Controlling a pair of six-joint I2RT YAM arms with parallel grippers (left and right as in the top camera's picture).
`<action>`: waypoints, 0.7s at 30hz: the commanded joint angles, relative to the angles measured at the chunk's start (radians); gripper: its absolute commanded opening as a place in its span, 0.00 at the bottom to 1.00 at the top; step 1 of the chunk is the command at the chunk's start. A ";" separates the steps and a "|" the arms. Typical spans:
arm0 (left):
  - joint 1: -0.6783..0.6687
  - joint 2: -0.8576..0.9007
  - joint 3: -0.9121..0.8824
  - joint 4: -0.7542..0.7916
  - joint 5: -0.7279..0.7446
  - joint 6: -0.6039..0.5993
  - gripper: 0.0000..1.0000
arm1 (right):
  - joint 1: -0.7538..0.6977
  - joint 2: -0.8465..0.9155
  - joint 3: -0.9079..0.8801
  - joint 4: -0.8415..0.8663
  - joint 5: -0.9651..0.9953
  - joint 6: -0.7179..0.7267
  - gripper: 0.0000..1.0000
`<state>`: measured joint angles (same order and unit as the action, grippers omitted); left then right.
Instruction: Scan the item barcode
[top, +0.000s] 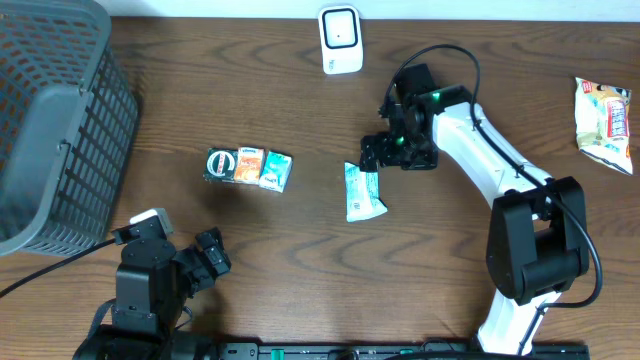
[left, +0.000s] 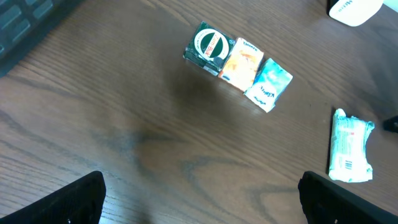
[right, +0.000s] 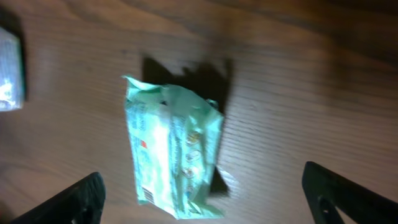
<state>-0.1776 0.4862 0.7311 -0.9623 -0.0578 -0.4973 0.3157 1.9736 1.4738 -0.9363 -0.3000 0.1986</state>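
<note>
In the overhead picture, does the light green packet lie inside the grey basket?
No, the light green packet lies flat on the wooden table, well apart from the grey basket at the table's edge.

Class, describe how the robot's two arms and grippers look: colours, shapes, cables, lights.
The right arm has white links between bulky black joints, small green lights and a looping black cable. The left arm is black with a pale block on top. The right gripper and left gripper have dark fingers.

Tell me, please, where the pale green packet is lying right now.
In the overhead view the pale green packet lies mid-frame, just below the right gripper and to the right of the row of three cartons.
</note>
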 joint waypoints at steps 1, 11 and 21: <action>0.002 -0.005 0.002 0.001 -0.003 0.002 0.98 | -0.006 -0.024 -0.076 0.061 -0.130 -0.019 0.91; 0.002 -0.005 0.002 0.001 -0.003 0.002 0.98 | 0.012 -0.024 -0.266 0.269 -0.164 0.033 0.70; 0.002 -0.005 0.002 0.001 -0.003 0.002 0.98 | 0.024 -0.024 -0.396 0.428 -0.080 0.093 0.45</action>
<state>-0.1776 0.4862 0.7311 -0.9619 -0.0578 -0.4976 0.3202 1.9312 1.1389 -0.5213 -0.4717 0.2375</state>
